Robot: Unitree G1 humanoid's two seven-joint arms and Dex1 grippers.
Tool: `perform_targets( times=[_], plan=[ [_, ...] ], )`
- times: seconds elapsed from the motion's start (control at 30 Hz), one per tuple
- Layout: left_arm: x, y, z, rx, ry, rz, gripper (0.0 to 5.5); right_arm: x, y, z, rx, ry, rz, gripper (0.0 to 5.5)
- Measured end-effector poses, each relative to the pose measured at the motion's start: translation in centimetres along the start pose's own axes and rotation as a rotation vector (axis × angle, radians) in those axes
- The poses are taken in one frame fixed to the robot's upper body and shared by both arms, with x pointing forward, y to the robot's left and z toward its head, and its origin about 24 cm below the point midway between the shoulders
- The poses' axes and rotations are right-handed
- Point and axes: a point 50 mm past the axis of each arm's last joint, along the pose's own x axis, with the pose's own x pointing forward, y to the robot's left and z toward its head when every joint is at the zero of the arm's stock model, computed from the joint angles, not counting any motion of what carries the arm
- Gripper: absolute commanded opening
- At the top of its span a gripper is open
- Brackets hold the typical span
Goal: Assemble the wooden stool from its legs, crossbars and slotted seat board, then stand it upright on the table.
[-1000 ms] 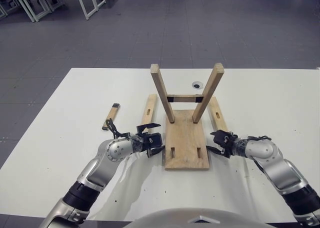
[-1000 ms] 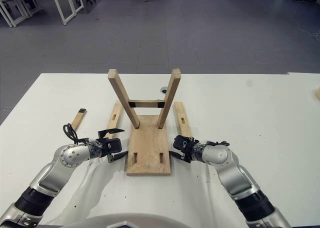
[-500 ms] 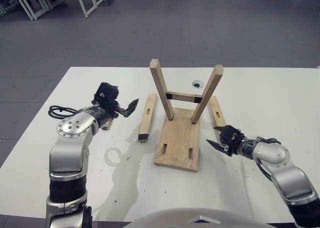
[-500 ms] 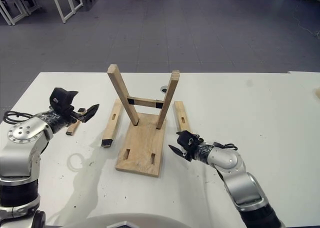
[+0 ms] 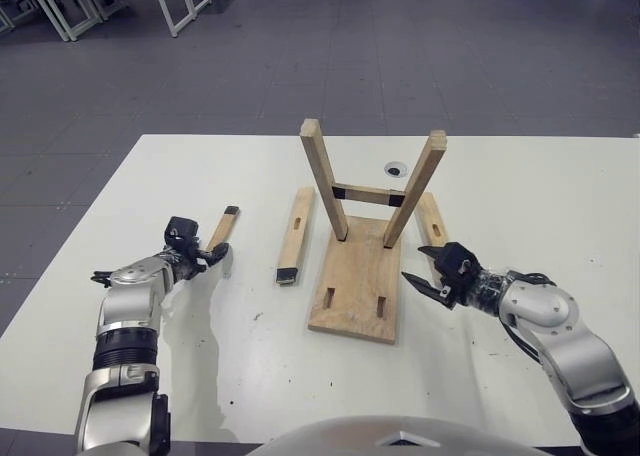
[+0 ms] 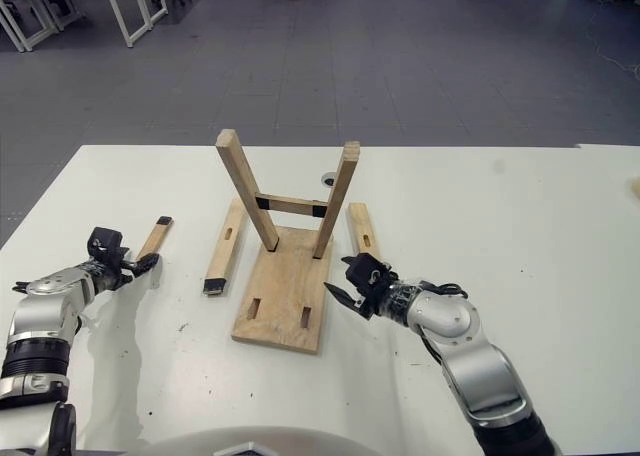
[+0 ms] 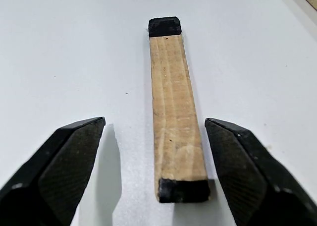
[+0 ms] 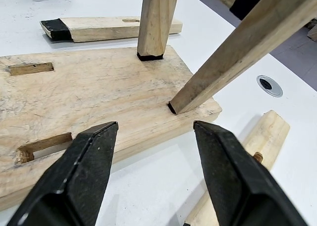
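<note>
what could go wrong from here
The left gripper is open at one end of the loose crossbar; gripped so far off centre, it may swing or slip. The right gripper is open close to the seat board's edge; a nudge could slide the board and topple the two leaning legs standing in it.

Upright legs [image 8: 157, 18] cropped at the right wrist view's edge, loose leg [image 5: 430, 216] partly hidden behind right fingers [image 5: 432, 252]

The seat board [image 5: 355, 286] is rough wood, the table [image 5: 520, 206] matt.
</note>
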Motion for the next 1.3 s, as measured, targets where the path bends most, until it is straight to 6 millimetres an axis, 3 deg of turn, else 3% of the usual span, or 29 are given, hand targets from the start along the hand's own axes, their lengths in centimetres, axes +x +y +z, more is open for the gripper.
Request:
perform_targets(
  times=[0.33, 0.47, 0.63, 0.67, 0.73, 0.8, 0.87, 0.97, 1.2, 1.3],
  plan=[
    [0.2, -0.1, -1.1, -0.054, -0.005, -0.015, 1.48, 0.1, -0.5, 1.1, -0.005, -0.025, -0.020, 2.81],
    [0.2, -0.8, -2.0, -0.125, -0.083, 0.016, 1.32, 0.4, -0.7, 1.7, 0.005, -0.049, -0.028, 2.81],
    [-1.6, -6.9, -2.7, -0.156, -0.273, 0.000, 1.32, 1.4, -1.2, 3.2, 0.184, -0.141, -0.060, 2.81],
    [-2.3, -7.9, -2.1, -0.159, -0.330, 0.013, 1.32, 1.7, -1.2, 3.5, 0.233, -0.164, -0.052, 2.81],
    [-5.2, -10.5, 1.1, -0.079, -0.562, -0.007, 1.32, 2.2, -1.3, 4.8, 0.403, -0.238, 0.002, 2.81],
    [-7.7, -13.1, 1.3, -0.055, -0.648, -0.135, 1.32, 2.5, -1.1, 6.3, 0.597, -0.315, 0.151, 2.81],
    [-8.6, -13.8, 0.1, -0.073, -0.621, -0.198, 1.32, 2.6, -0.8, 6.8, 0.754, -0.348, 0.284, 2.81],
    [-9.3, -14.9, 1.0, -0.056, -0.662, -0.301, 1.32, 2.8, -0.7, 7.5, 0.915, -0.377, 0.416, 2.81],
    [-9.7, -18.4, 4.1, 0.012, -0.744, -0.477, 1.32, 4.3, -0.4, 8.4, 0.989, -0.346, 0.451, 2.81],
    [-9.6, -18.7, 4.7, 0.021, -0.758, -0.485, 1.32, 4.9, -0.4, 9.0, 1.001, -0.367, 0.449, 2.81]
  ],
)
